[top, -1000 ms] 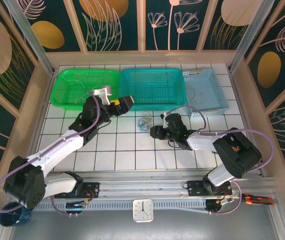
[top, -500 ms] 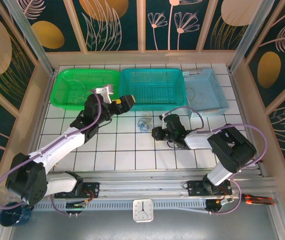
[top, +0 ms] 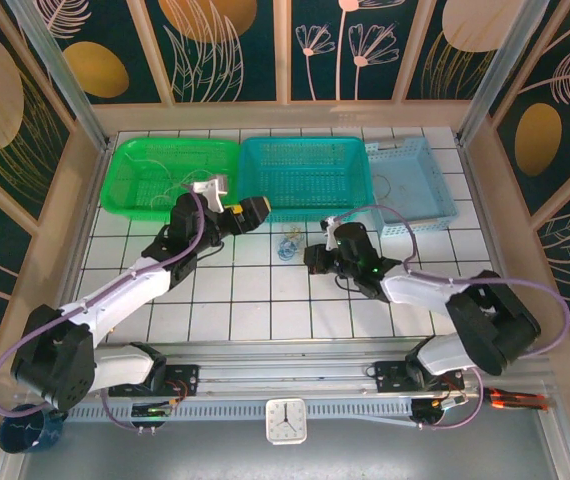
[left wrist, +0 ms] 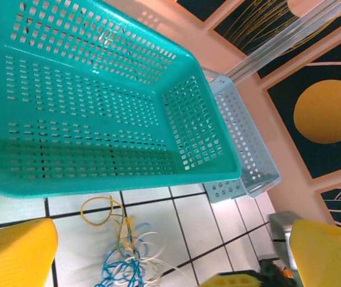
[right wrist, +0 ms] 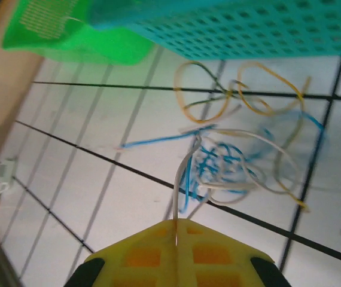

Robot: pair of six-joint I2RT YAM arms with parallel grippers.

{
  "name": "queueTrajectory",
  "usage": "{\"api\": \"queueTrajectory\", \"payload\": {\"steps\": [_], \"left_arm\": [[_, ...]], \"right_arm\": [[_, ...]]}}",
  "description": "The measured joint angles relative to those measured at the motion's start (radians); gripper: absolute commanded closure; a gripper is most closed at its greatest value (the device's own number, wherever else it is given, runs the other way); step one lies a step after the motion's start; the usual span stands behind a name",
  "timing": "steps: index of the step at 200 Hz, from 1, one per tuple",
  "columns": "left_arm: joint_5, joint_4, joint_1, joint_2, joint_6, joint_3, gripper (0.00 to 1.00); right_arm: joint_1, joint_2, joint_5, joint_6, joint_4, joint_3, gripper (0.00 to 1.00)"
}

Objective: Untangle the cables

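Observation:
The cables (top: pixel 287 243) lie in a small tangle on the white tiles just in front of the teal basket (top: pixel 305 178): blue, cream-white and yellowish threads in loops (right wrist: pixel 236 155) (left wrist: pixel 122 254). My right gripper (right wrist: pixel 176 224) is shut on a cream-white cable that rises from the tangle into its yellow fingertips. In the top view it (top: pixel 308 261) sits just right of the tangle. My left gripper (top: pixel 248 213) hangs open left of the tangle, its yellow fingers (left wrist: pixel 12 251) spread wide to either side with nothing between them.
A green basket (top: pixel 170 172) stands at the back left, the teal one in the middle, a pale blue basket (top: pixel 410 180) at the right. Thin wires lie in the green and pale blue baskets. Metal frame posts edge the tiled table.
My right gripper closed on the cream-white cable and the right arm shifted its elbow rightward. The tangle moved slightly. The left gripper stayed open, nearly still.

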Motion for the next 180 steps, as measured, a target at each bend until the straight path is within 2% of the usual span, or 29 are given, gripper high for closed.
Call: {"api": "queueTrajectory", "payload": {"steps": [31, 74, 146, 180], "left_arm": [[0.004, 0.014, 0.000, 0.010, -0.006, -0.020, 0.01], [0.043, 0.045, 0.000, 0.026, -0.021, -0.053, 0.01], [0.090, 0.077, 0.000, 0.057, -0.044, -0.081, 0.01], [0.087, 0.079, 0.000, 0.060, -0.044, -0.081, 0.01]], "right_arm": [[0.024, -0.067, -0.008, 0.000, 0.006, -0.017, 1.00], [0.026, -0.064, -0.008, 0.000, 0.006, -0.049, 1.00], [0.029, 0.066, 0.019, -0.019, -0.033, -0.043, 1.00], [0.053, -0.029, 0.033, -0.020, -0.087, -0.071, 1.00]]}}
